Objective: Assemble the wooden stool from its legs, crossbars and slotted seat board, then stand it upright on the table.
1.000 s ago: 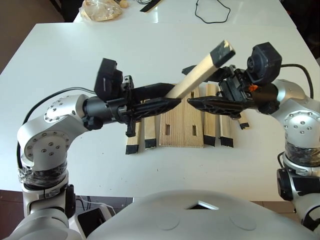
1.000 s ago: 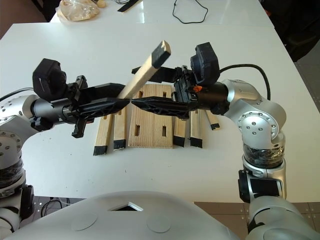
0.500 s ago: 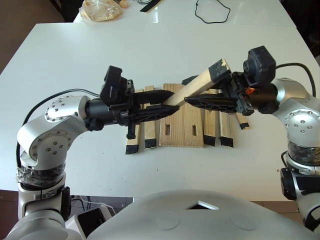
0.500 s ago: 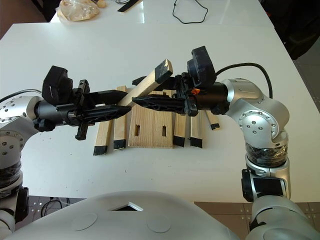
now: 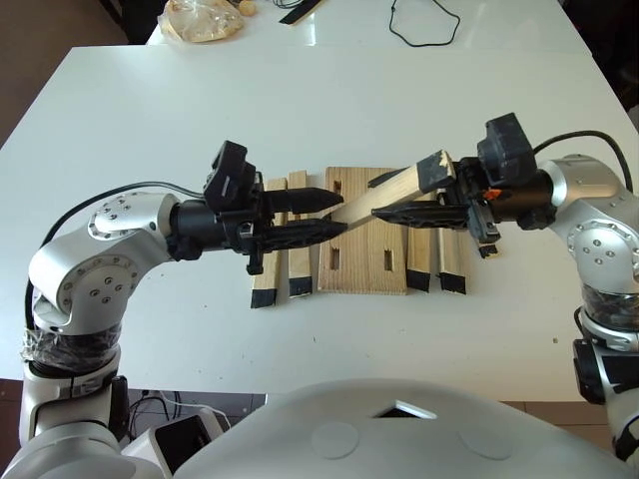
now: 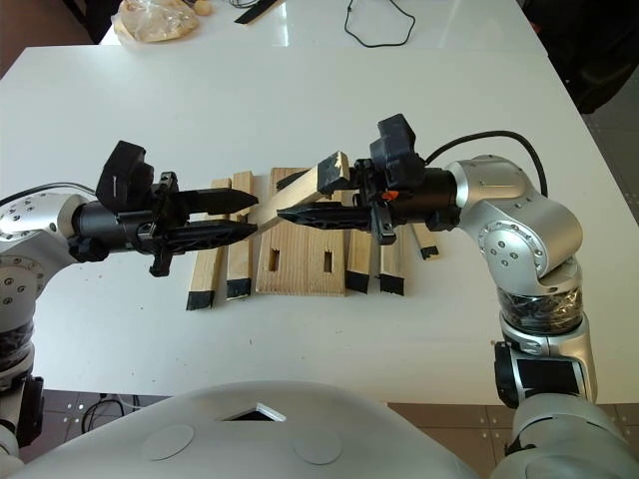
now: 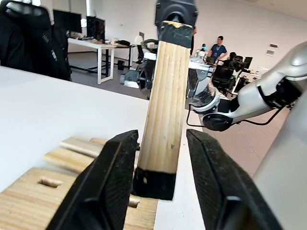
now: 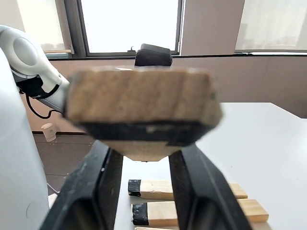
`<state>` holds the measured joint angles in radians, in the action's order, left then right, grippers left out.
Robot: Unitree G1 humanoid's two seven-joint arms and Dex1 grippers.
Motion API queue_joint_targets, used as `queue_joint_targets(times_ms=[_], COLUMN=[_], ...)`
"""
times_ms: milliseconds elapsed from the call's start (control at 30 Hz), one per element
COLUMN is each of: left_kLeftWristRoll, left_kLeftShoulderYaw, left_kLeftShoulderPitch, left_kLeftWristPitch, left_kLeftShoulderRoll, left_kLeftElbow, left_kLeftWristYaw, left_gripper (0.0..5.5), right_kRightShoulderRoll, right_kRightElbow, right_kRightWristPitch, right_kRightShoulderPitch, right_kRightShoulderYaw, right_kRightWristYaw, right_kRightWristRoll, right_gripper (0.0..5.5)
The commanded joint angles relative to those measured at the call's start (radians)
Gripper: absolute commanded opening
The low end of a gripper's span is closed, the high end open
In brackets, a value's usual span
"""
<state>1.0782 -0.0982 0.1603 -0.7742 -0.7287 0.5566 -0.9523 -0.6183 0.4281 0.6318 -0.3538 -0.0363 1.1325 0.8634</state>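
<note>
Holding one leg (image 5: 392,187) pinched in my right jaws, slanted above the seat board (image 5: 362,265); left jaws spread around its lower end. Judged status: nothing joined yet. Other sticks (image 5: 300,263) lie flat on the counter (image 5: 150,120) at the board's 3 and 9 o'clock.

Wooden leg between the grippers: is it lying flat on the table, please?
No, the wooden leg slants up above the seat board, held in the right gripper.

Lying along the far edge of the white table (image 5: 120,120), well apart from each other: a crumpled clear bag (image 5: 203,20) of tan stuff, a dark flat strip (image 5: 300,10), a looped black cable (image 5: 432,44).
</note>
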Motion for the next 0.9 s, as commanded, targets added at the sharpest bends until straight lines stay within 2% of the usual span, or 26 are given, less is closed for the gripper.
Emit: queue_joint_targets(times_ms=[33,100,267,400,633,900], left_kLeftWristRoll=[-0.111,-0.154,-0.243,-0.267,-0.313,-0.326], left_kLeftShoulderYaw=[0.049,0.064,0.093,0.089,0.108,0.117], left_kLeftShoulderPitch=[-0.009,-0.031,-0.072,-0.097,-0.113,-0.120], left_kLeftWristPitch=[0.026,0.048,0.104,0.128,0.152,0.156], left_kLeftShoulderRoll=[0.001,-0.003,0.011,0.041,0.071,0.075], left_kLeftElbow=[-0.023,-0.027,-0.028,-0.028,-0.019,-0.007], left_kLeftWristYaw=[0.036,0.021,0.026,0.056,0.088,0.089], left_gripper=[2.62,3.00,3.02,3.02,3.02,3.02], right_kRightShoulderRoll=[-0.022,-0.052,-0.215,-0.287,-0.266,-0.259], right_kRightElbow=[-0.035,-0.085,-0.295,-0.455,-0.640,-0.721], right_kRightWristPitch=[-0.039,-0.073,-0.291,-0.420,-0.555,-0.627], right_kRightShoulderPitch=[-0.009,-0.021,0.006,0.013,-0.042,-0.044], right_kRightShoulderYaw=[0.000,0.004,-0.035,-0.057,-0.102,-0.113], right_kRightWristYaw=[0.009,0.020,0.121,0.193,0.226,0.244], right_kRightWristRoll=[-0.060,-0.121,-0.402,-0.525,-0.641,-0.687], right_gripper=[1.29,1.29,1.29,1.29,1.29,1.29])
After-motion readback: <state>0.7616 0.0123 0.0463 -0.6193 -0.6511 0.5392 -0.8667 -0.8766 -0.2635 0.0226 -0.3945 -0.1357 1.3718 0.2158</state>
